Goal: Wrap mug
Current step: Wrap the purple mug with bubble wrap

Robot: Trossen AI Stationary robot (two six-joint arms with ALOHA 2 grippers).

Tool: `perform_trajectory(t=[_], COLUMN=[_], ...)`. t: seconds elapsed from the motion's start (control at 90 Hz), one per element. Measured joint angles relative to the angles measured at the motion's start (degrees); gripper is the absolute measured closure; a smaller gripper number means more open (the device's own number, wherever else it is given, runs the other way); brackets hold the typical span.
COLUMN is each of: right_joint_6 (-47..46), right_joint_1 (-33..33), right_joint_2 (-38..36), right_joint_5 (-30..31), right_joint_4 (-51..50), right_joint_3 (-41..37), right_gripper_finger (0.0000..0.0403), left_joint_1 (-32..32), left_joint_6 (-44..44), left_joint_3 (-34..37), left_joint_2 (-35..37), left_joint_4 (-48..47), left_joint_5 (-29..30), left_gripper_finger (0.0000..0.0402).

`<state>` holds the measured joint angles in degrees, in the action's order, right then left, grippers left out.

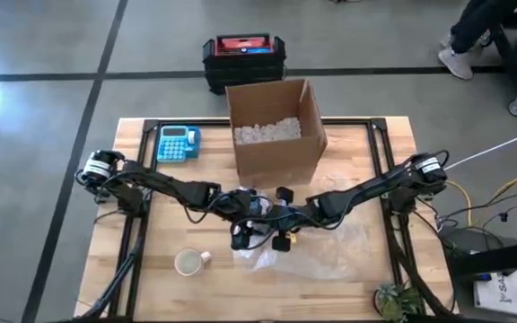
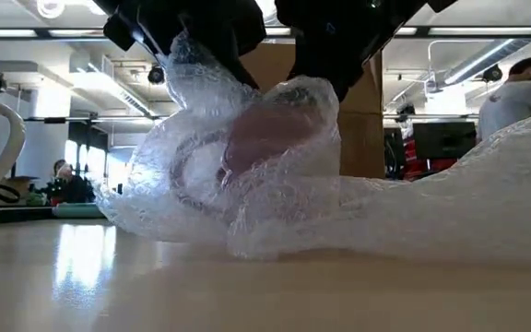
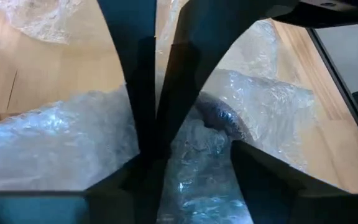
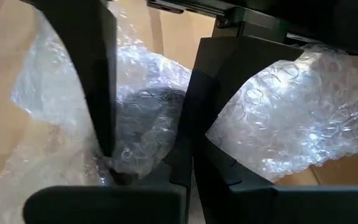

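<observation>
A: From above, your two arms met at the desk's (image 1: pixel 348 184) middle, in front of the cardboard box (image 1: pixel 275 126). A second mug (image 1: pixel 189 262) stood apart, near the front edge.

B: The low view showed you more: the mug (image 2: pixel 270 138) lay inside the bubble wrap (image 2: pixel 247 198), both arms reaching down on it.

A: Your left gripper (image 3: pixel 155 140) had its fingers together, pinching the wrap. Your right gripper (image 4: pixel 151 146) had its fingers clamped on the wrapped mug.

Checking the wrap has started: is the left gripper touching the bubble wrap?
Touching. The left wrist view shows the left gripper pinching bubble wrap.
</observation>
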<state>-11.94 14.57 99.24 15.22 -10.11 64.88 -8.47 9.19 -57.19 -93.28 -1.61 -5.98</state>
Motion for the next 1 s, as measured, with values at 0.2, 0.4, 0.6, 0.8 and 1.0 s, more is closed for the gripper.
perform_trajectory(t=[0.2, 0.4, 0.6, 0.8, 1.0], right_joint_6=[0.0, 0.0, 0.0, 0.0, 0.0], right_joint_1=[0.0, 0.0, 0.0, 0.0, 0.0], right_joint_2=[0.0, 0.0, 0.0, 0.1, -0.5], right_joint_5=[0.0, -0.2, -0.4, -0.5, -0.7], right_joint_4=[0.0, 0.0, 0.1, 0.1, -0.7], right_joint_3=[0.0, 0.0, 0.0, 0.0, 0.2], right_gripper_finger=[0.0403, 0.0403, 0.0403, 0.0403, 0.0403], left_joint_1=[0.0, 0.0, 0.0, 0.0, 0.0], left_joint_6=[0.0, -0.1, -0.1, -0.1, -0.2], left_joint_3=[0.0, 0.0, 0.0, 0.0, 0.0], left_joint_2=[0.4, 0.4, 0.4, 0.4, 0.5], left_joint_4=[-0.4, -0.4, -0.6, -0.7, -0.7], left_joint_5=[0.1, 0.3, 0.5, 0.5, 0.5], left_gripper_finger=[0.0202, 0.0221, 0.0239, 0.0252, 0.0263])
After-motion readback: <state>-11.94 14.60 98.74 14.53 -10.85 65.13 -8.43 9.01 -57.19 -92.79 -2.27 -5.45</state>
